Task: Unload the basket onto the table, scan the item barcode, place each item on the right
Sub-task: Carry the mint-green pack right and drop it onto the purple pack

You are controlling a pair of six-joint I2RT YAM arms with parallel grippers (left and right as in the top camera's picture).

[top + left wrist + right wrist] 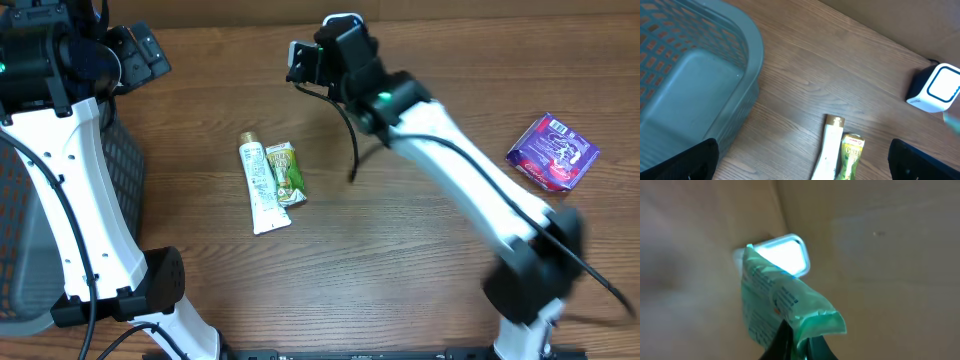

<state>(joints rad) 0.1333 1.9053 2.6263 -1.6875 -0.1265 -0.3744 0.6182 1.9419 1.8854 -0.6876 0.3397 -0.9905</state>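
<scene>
Your right gripper (795, 342) clamped on a packet (785, 305), print too blurred to read, half hiding the scanner (787, 252) near the table's (400, 260) far edge, left gripper (802, 162) spread wide, empty.

A white tube (262, 187) and green sachet (287, 173) lie touching on a wooden table (400, 260) (purple packet (553, 152) well apart), near a blue-grey basket (695, 85).

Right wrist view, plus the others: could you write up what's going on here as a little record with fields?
right pincer: shut on a teal packet
teal packet: held up in front of the scanner, whose window glows
left pincer: open, holding nothing, near the basket
lying loose: white tube and green sachet side by side; purple packet apart, by the right arm
</scene>
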